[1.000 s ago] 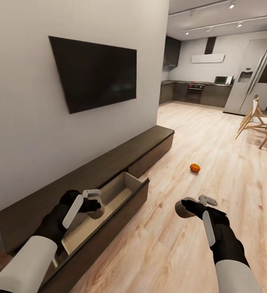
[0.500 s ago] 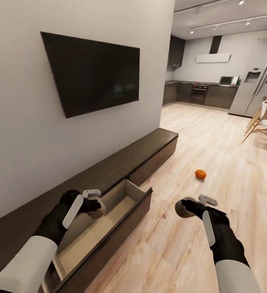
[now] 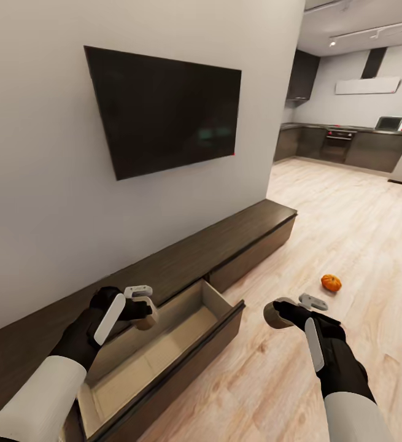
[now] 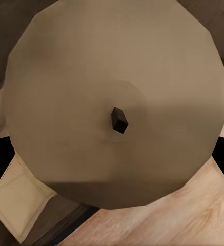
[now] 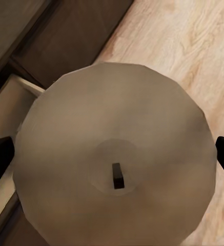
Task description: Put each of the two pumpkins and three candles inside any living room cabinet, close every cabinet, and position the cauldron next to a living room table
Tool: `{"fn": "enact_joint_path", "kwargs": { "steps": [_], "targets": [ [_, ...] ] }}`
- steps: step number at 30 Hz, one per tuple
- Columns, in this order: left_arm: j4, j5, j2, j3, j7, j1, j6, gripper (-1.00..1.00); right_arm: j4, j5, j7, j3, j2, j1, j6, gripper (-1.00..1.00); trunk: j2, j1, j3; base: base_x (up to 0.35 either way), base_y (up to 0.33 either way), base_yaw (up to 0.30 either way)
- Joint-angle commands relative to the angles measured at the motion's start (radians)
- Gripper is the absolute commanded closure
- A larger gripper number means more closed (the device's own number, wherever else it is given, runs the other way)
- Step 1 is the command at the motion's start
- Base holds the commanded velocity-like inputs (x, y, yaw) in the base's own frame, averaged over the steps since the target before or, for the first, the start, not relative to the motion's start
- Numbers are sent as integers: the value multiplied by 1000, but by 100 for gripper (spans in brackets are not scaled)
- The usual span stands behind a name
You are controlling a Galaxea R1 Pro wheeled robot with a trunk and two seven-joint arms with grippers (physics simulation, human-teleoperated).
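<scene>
Matt waxy candle (image 4: 117, 102); dark wood cabinet (image 3: 225, 239); pale wood-plank floor (image 3: 348, 233).

Television (image 3: 167, 110): black, dark screen, fixed flat to the pale grey wall (image 3: 35, 184).
Floor (image 3: 348, 245): light wood planks, running back into the kitchen.
Kitchen units (image 3: 348, 146): dark, against the far wall.
Microwave (image 3: 392, 123): on the kitchen bench (image 3: 354, 128).

Candle (image 3: 146, 318) over open cabinet (image 3: 182, 258) drawer; pumpkin (image 3: 331, 282) on floor.
</scene>
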Motion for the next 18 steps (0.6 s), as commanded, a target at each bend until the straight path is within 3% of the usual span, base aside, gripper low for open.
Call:
{"fn": "enact_joint_path", "kwargs": {
  "steps": [1, 9, 18],
  "targets": [
    [0, -3, 0, 0, 0, 0, 0, 100, 0, -3, 0, 0, 0, 0, 0, 100, 0, 0, 0, 64, -59, 286],
    [-1, -3, 0, 0, 0, 0, 0, 100, -1, -3, 0, 0, -1, 0, 0, 100, 0, 0, 0, 100, -83, 270],
    [-2, -3, 0, 0, 0, 0, 0, 100, 0, -3, 0, 0, -1, 0, 0, 100, 0, 0, 0, 56, -25, 30]
  ]
}}
